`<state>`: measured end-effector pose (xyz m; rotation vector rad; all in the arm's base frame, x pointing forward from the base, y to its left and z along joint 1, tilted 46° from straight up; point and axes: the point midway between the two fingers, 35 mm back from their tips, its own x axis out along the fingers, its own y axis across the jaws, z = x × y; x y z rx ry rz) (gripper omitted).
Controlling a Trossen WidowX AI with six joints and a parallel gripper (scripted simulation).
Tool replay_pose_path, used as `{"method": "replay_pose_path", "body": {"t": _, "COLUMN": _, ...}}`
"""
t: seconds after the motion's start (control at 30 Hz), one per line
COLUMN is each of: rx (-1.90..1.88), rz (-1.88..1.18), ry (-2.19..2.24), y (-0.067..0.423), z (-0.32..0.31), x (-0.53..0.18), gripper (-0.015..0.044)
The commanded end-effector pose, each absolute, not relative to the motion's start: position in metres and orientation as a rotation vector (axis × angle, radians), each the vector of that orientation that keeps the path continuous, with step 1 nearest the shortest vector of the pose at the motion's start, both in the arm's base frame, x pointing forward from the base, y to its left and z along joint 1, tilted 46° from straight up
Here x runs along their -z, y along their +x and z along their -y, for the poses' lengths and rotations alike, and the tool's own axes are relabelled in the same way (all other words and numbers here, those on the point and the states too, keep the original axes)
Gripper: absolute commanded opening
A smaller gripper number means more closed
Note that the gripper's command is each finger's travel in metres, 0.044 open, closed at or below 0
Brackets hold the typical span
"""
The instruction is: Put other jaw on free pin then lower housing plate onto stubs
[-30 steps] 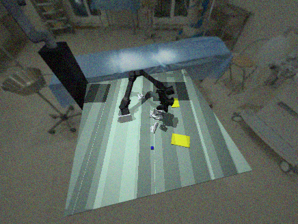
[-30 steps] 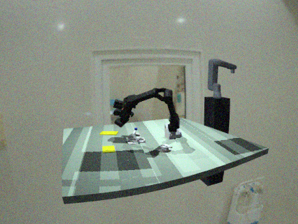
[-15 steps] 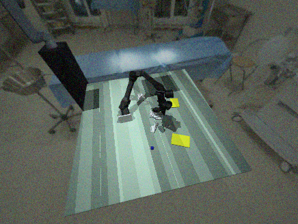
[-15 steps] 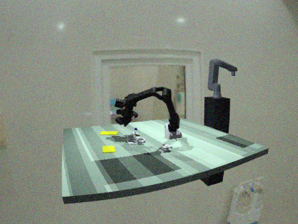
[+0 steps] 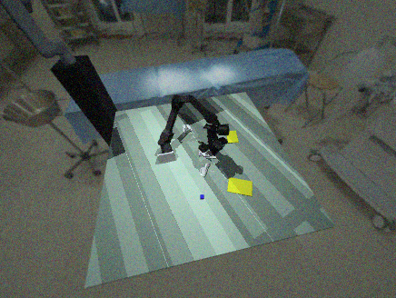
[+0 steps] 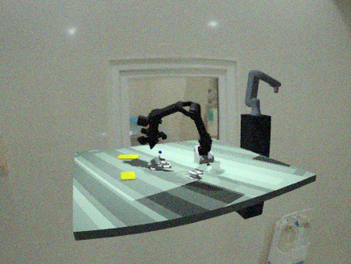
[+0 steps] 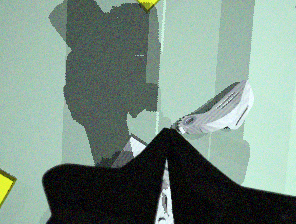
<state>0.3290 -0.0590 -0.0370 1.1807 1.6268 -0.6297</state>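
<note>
My black two-fingered tool (image 5: 206,149) (image 6: 152,147) (image 7: 168,133) shut, gripping nothing, small blue cube (image 5: 202,196) (image 6: 159,152) in top and exterior views but not wrist, my arm arched, tool pointing down.

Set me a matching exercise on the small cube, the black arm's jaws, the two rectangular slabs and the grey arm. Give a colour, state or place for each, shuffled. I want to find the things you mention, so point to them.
Things:
1. Small cube (image 5: 202,196) (image 6: 159,152)
2. Black arm's jaws
3. Two rectangular slabs (image 5: 240,186) (image 5: 232,136) (image 6: 128,156) (image 6: 128,175)
4. Grey arm (image 5: 42,40) (image 6: 252,86)

Colour, state or place:
A. Mounted on a black pedestal (image 5: 86,86) (image 6: 255,133)
B. Yellow
C. Blue
D. Shut, with nothing between them

Right pairs: 1-C, 2-D, 3-B, 4-A
</note>
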Motion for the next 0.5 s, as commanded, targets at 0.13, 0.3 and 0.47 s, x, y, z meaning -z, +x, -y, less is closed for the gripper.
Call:
{"method": "replay_pose_path", "body": {"t": 0.13, "rx": 0.728, "rz": -1.667, "ry": 1.303, "y": 0.315, "z": 0.061, "x": 0.042, "gripper": 0.0}}
{"method": "replay_pose_path", "body": {"t": 0.3, "rx": 0.794, "rz": -1.687, "ry": 1.38, "y": 0.307, "z": 0.063, "x": 0.045, "gripper": 0.0}}
{"method": "replay_pose_path", "body": {"t": 0.47, "rx": 0.86, "rz": -1.704, "ry": 1.456, "y": 0.299, "z": 0.065, "x": 0.046, "gripper": 0.0}}
